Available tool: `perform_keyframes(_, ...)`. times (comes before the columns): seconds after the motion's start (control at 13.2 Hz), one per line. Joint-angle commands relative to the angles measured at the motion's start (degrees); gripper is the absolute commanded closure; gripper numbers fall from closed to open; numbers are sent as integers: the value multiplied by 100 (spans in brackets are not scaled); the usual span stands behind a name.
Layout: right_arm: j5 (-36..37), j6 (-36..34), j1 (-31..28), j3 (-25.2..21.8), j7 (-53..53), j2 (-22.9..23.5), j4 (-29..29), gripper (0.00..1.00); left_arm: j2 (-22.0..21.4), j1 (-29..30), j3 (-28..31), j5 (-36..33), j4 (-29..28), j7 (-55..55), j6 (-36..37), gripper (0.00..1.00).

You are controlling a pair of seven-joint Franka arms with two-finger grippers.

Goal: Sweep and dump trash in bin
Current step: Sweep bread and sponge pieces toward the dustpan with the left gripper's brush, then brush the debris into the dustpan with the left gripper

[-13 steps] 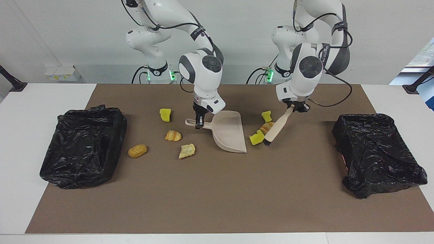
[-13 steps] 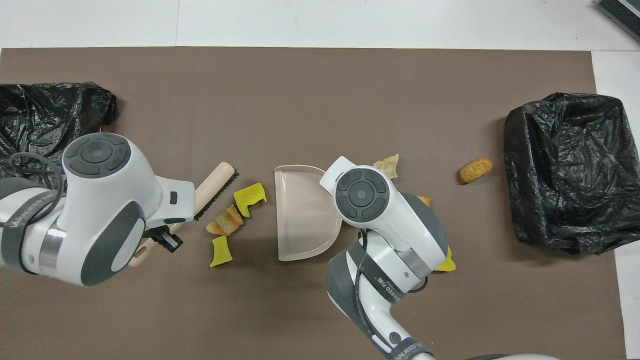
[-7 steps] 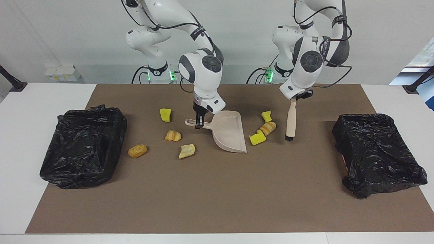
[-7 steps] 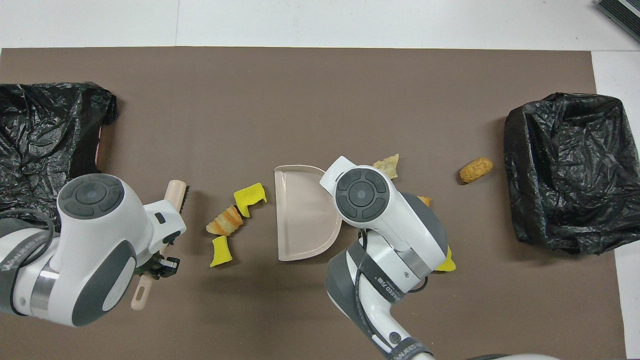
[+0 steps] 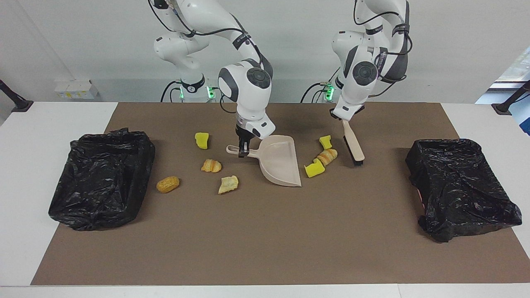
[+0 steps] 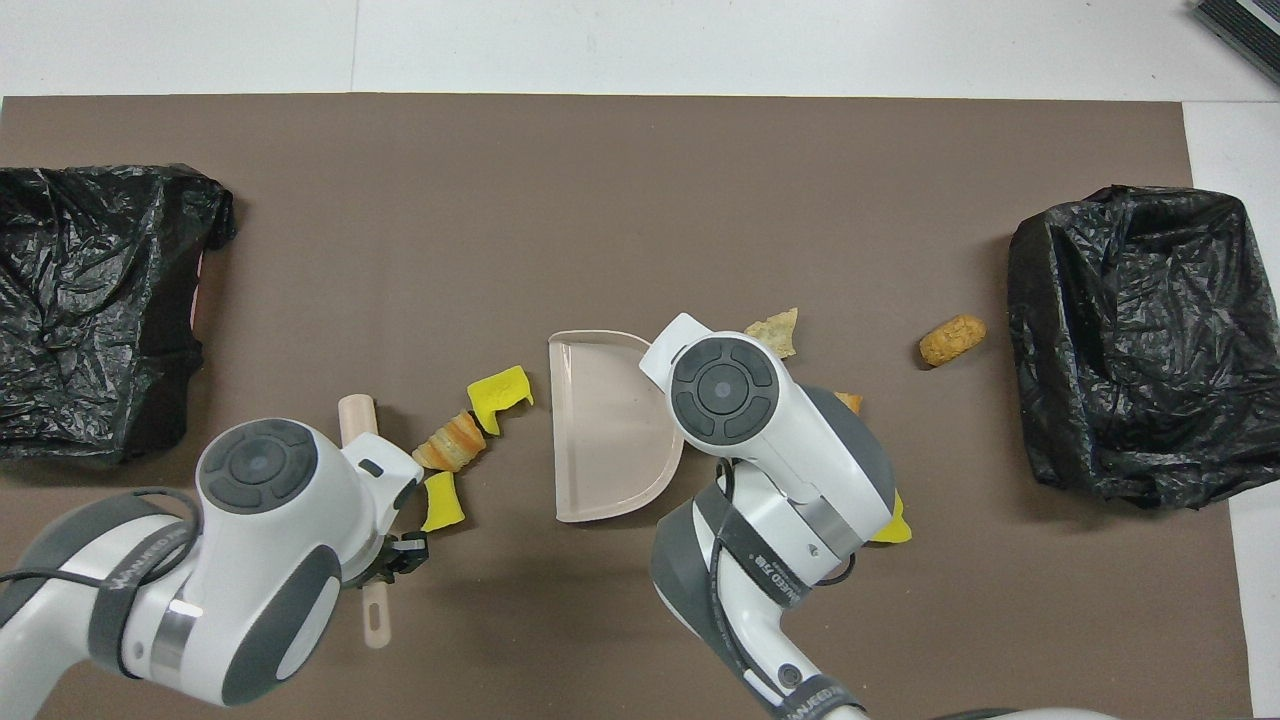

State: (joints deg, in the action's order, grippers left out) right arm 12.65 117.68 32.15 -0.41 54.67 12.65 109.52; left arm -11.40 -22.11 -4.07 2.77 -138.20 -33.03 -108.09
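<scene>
The left gripper (image 5: 344, 120) clamped the beige wooden brush (image 5: 353, 142); three trash pieces (image 5: 325, 157) lay between its bristles and the beige plastic dustpan (image 5: 280, 164), whose handle the right gripper (image 5: 243, 152) gripped.

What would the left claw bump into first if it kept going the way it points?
The left claw, shut on the brush, points down at the table. Going straight on, it would likely press the brush's bristles into the brown mat, right beside the croissant piece.
</scene>
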Motion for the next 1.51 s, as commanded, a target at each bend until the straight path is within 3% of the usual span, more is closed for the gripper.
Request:
perform_keyframes(0.0, 80, 167, 10, 32, 150, 1, 104, 100, 348, -616, 73, 451, -6, -441, -728, 100)
perform_keyframes(0.15, 80, 237, 11, 41, 141, 27, 113, 100, 577, -864, 55, 786, 213, -231, -1116, 100)
perform_keyframes(0.38, 80, 351, 28, 41, 88, 97, 113, 100, 569, -1391, 55, 979, 258, 858, -1223, 100)
perform_keyframes(0.76, 80, 361, 28, 33, 88, 106, 113, 100, 569, -1805, 55, 1164, 819, 825, -1022, 100)
perform_keyframes(1.06, 80, 326, 28, 32, 97, 106, 113, 100, 403, -1499, 143, 1235, 1312, 790, -231, 100)
perform_keyframes(1.44, 80, 308, 19, 32, 97, 106, 113, 100, 568, -611, 152, 1043, 1445, 1087, -344, 100)
